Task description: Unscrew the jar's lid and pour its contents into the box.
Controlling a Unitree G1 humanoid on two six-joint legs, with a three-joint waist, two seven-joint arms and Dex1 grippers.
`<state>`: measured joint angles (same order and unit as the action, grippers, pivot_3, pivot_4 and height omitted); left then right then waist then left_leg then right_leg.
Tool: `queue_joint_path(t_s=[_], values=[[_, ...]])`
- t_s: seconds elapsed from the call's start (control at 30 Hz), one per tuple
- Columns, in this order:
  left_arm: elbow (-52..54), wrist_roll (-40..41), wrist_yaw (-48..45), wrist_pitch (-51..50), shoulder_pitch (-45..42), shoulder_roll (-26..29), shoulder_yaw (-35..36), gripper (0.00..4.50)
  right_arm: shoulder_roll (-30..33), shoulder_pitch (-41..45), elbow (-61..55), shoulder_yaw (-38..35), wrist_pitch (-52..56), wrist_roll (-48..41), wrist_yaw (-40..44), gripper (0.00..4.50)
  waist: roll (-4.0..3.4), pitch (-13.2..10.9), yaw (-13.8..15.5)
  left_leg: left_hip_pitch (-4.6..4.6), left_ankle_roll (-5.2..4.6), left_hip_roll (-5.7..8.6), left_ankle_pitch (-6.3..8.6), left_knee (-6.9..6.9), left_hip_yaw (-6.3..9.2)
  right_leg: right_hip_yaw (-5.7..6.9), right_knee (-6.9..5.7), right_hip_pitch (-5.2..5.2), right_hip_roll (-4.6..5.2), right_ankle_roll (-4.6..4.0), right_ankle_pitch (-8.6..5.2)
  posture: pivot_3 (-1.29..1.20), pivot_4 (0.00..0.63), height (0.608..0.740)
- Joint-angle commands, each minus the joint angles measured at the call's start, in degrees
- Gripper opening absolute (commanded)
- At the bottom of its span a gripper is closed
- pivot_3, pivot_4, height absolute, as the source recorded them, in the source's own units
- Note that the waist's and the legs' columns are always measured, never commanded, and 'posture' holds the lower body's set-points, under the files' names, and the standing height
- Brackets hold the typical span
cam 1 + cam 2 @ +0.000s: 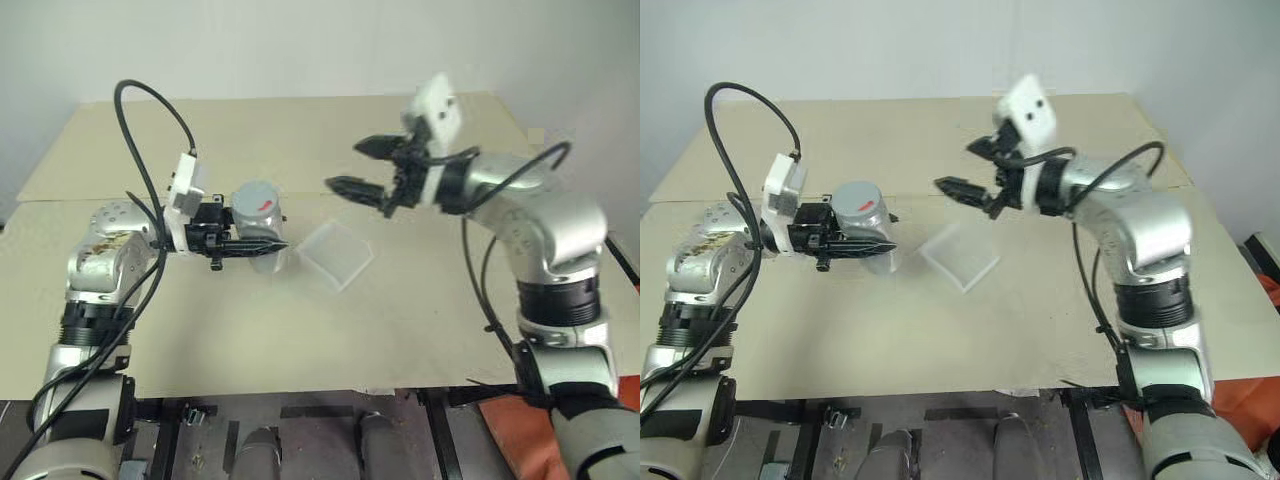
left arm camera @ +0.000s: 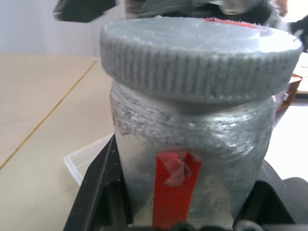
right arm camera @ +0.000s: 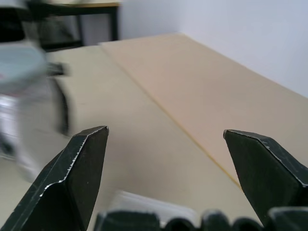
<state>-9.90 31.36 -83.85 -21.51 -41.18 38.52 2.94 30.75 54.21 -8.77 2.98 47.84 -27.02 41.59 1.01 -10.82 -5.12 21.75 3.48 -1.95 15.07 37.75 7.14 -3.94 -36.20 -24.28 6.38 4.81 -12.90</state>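
Jar held off the bench, lid on

Left hand (image 1: 262, 246) is clamped on the jar (image 1: 258, 222), holding it above the bench (image 1: 300, 320) with the ribbed grey lid (image 2: 202, 57) screwed on; a red strip (image 2: 174, 185) runs down the jar's cloudy side and a red mark (image 1: 263, 203) sits on the lid, with no readable writing. Right hand (image 1: 362, 166) hangs in the air with fingers spread wide and nothing between them, near the jar. Clear box (image 1: 336, 253) lies flat on the pale beige bench just beside the jar; a seam (image 1: 100, 199) crosses the bench, and a plain white wall (image 1: 300, 40) stands behind.
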Motion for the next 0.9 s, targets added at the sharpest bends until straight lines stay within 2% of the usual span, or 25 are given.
queue_joint_path(t_s=[0.03, 0.23, 0.33, 0.63, 0.9], values=[[1.3, 0.8, -0.3, 0.9, -1.2, 0.0, 0.6, 1.94, 1.2, -0.4, -3.3, -1.4, -1.9, -0.4, 1.1, 4.45, 0.0, 0.0, -0.4, 0.01, 0.0, 0.0, 0.0, 0.0, 0.0, 0.0, 0.0, 0.01, 0.0, 0.0, 0.0, 0.0, 0.15, 0.74], [-1.7, -0.7, 1.8, 1.5, -3.4, -3.6, -1.2, 1.94, 0.4, -0.4, -10.6, -2.7, 0.4, -7.0, 3.9, 4.45, 0.0, 0.0, -0.4, 0.01, 0.0, 0.0, 0.0, 0.02, 0.01, -0.01, -0.01, 0.01, 0.0, 0.0, 0.0, 0.0, 0.15, 0.74], [-4.1, -1.9, 1.7, 2.6, -5.3, -5.3, -2.3, 1.94, -1.9, 0.8, -13.2, -1.2, 1.7, -8.5, 1.8, 4.45, 0.0, 0.0, -0.5, 0.0, 0.0, 0.0, 0.0, 0.02, 0.01, -0.01, -0.02, 0.02, 0.0, 0.0, 0.0, 0.0, 0.15, 0.74], [-6.6, -2.6, 0.5, 4.3, -7.7, -7.9, -3.7, 1.94, -8.5, 3.1, -9.5, 6.4, -0.9, -3.5, -1.8, 4.45, 0.0, 0.0, -0.6, -0.01, 0.01, 0.01, -0.01, 0.02, 0.02, -0.01, -0.03, 0.01, -0.01, 0.0, 0.0, 0.0, 0.15, 0.74], [-4.9, -2.2, 0.2, 3.6, -6.4, -6.9, -3.2, 1.94, -11.2, 5.1, -4.1, 7.2, -2.7, -0.4, -1.6, 4.45, 0.0, 0.0, -0.5, -0.01, 0.03, 0.0, -0.02, 0.02, 0.02, -0.01, -0.03, 0.01, -0.01, 0.0, 0.0, 0.0, 0.15, 0.74]])
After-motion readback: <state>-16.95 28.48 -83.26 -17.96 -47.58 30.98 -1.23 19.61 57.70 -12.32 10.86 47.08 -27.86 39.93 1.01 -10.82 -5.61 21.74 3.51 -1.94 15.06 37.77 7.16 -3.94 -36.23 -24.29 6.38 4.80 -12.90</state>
